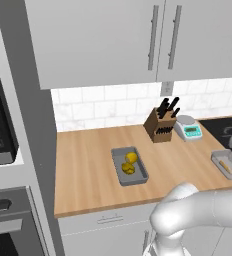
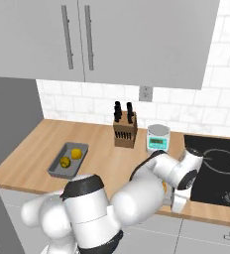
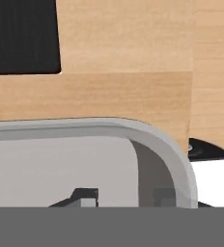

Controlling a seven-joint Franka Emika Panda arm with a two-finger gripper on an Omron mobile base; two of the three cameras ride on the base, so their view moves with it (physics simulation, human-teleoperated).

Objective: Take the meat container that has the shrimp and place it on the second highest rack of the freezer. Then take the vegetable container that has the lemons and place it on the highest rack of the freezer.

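- Gripper (image 3: pixel 126 197) position: low over the near right corner of the grey shrimp container (image 3: pixel 61 159), as the hand view shows.
- Finger state: one dark finger tip (image 3: pixel 87 197) stands inside the container and the other sits at the rim wall, so the jaws straddle the rim and stand partly closed. Firm grip on the rim cannot be told from these views.
- Shrimp container location: on the wooden counter (image 1: pixel 88 165), near its front edge at the right, beside the black cooktop (image 2: pixel 216 171). In the left base view this container (image 1: pixel 227 164) holds a small orange shrimp (image 1: pixel 228 167).
- Arm posture: in the right base view the white arm (image 2: pixel 137 191) reaches forward and right, with the wrist bent down at the counter edge next to the cooktop.
- Lemon container (image 1: pixel 129 165): a grey tray lying on the counter well to the left of the shrimp container, holding two yellow lemons (image 1: pixel 130 163) close together.
- Knife block (image 1: pixel 161 125): upright at the tiled back wall, with a small kitchen scale (image 1: pixel 189 127) just beside it on the right.
- Wall cabinets (image 1: pixel 103 40): closed, above the counter.
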